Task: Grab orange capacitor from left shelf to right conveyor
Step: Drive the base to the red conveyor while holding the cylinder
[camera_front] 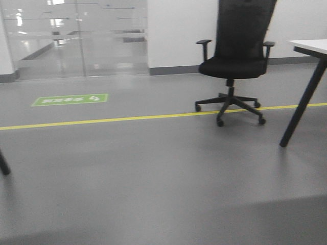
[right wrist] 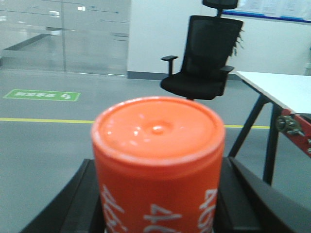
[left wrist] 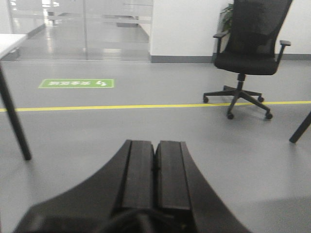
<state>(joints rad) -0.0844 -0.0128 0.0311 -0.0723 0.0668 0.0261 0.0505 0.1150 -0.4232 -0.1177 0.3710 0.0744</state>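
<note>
My right gripper (right wrist: pixel 160 208) pinches the orange capacitor (right wrist: pixel 158 155) upright between its two dark fingers (right wrist: pixel 80 199), one pressed to each side of the cylinder's lower wall. The capacitor fills the middle of the right wrist view: a smooth orange can with a flat, rimmed, slightly glossy top and white numerals down its side.

It looks rigid and slick, so I judge it will not give under pressure but could slide or tilt if the squeeze is light. Its weight cannot be seen; a solid cell may be heavier than it looks. The straight side wall below the rim, taken from opposite sides with the can vertical, seems the safest hold.

At the right edge of that view shows a red frame corner with a silver bolt, likely the right conveyor (right wrist: pixel 297 133), beside a white table (right wrist: pixel 277 82). The belt and the left shelf are out of sight.

My left gripper (left wrist: pixel 155 179) is pressed together and empty above grey floor (left wrist: pixel 97 141), facing a black office chair (left wrist: pixel 248 53).
</note>
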